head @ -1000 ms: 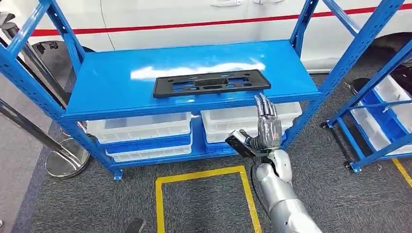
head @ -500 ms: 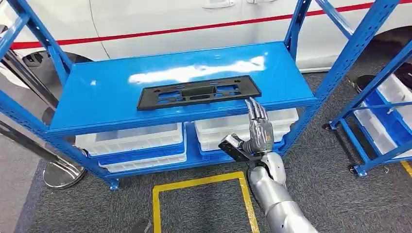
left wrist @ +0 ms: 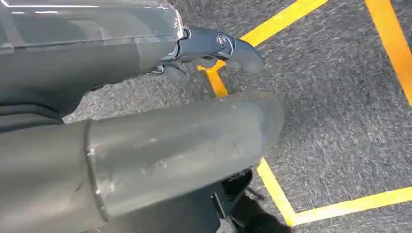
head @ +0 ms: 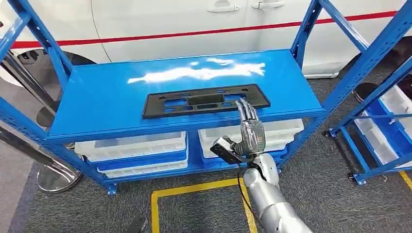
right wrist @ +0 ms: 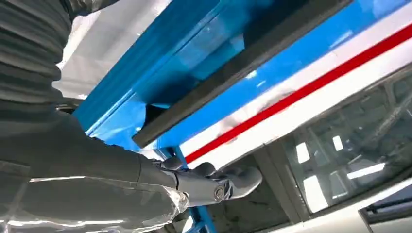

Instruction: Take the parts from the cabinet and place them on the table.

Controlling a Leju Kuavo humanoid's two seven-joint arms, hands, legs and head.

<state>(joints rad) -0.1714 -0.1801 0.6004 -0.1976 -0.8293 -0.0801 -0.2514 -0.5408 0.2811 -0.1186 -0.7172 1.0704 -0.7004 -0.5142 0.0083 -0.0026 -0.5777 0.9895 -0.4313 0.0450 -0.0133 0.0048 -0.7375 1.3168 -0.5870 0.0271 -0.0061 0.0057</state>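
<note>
A flat black part [head: 206,100] is lying along the front half of the blue cabinet's top shelf [head: 107,102]. The right hand [head: 249,130] is reaching up at the shelf's front edge, fingers straight and close together, holding nothing, fingertips overlapping the part's right end. The left hand [left wrist: 209,48] is hanging over grey carpet [left wrist: 340,111] with yellow tape lines [left wrist: 272,184]; it is open

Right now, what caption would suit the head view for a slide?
Right hand raised, fingers reaching the near edge of a black plastic plate on the blue shelf.
</note>
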